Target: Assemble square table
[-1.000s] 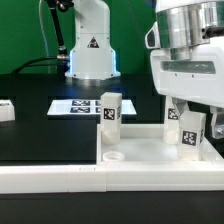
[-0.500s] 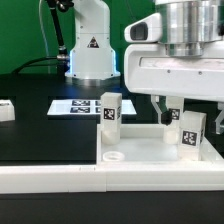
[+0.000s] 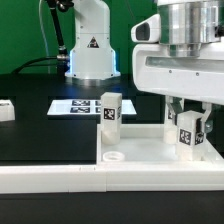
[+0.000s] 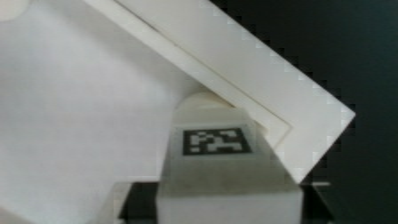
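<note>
The white square table top (image 3: 150, 172) lies at the front on the exterior view's right, with a round socket (image 3: 112, 157) in its near corner. One tagged white leg (image 3: 109, 112) stands upright at its far-left corner. My gripper (image 3: 188, 118) is shut on a second tagged leg (image 3: 188, 135), upright at the top's near-right corner. In the wrist view the gripper (image 4: 222, 200) has dark fingers (image 4: 143, 202) against both sides of this leg (image 4: 217, 140), which stands in the corner of the raised rim (image 4: 231, 60).
The marker board (image 3: 78, 106) lies on the black table behind the top. Another white piece (image 3: 6, 110) lies at the far left edge. The arm's base (image 3: 90, 50) stands at the back. A long white wall (image 3: 48, 172) runs along the front left.
The gripper's hand swung towards the exterior view's left, then partly back to the right, staying around the near-right leg. The leg stays upright in its corner.
</note>
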Controlling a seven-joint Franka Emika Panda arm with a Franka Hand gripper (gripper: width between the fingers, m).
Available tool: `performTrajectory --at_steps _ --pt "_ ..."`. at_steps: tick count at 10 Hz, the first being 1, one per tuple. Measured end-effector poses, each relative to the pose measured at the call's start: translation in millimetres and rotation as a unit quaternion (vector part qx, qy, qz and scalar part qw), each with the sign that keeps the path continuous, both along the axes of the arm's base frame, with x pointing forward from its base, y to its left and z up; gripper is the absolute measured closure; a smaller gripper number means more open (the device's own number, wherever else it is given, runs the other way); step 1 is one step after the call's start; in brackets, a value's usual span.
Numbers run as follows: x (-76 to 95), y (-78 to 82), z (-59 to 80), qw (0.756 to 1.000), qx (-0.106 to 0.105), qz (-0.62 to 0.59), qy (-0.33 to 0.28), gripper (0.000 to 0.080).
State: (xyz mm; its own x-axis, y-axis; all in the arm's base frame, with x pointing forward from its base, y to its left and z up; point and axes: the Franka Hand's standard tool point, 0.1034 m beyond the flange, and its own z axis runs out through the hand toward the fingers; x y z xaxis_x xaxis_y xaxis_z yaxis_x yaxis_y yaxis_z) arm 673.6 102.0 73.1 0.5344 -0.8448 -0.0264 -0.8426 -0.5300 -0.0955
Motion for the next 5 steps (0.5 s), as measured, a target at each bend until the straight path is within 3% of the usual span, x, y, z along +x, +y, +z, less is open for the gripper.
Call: performTrajectory --at_steps 3,5 --pt "0.8 0.0 -0.3 0.991 0.009 -0.130 0.007 0.0511" --pt "2.7 -0.9 -0.5 0.968 0.026 -0.249 0.011 0.0511"
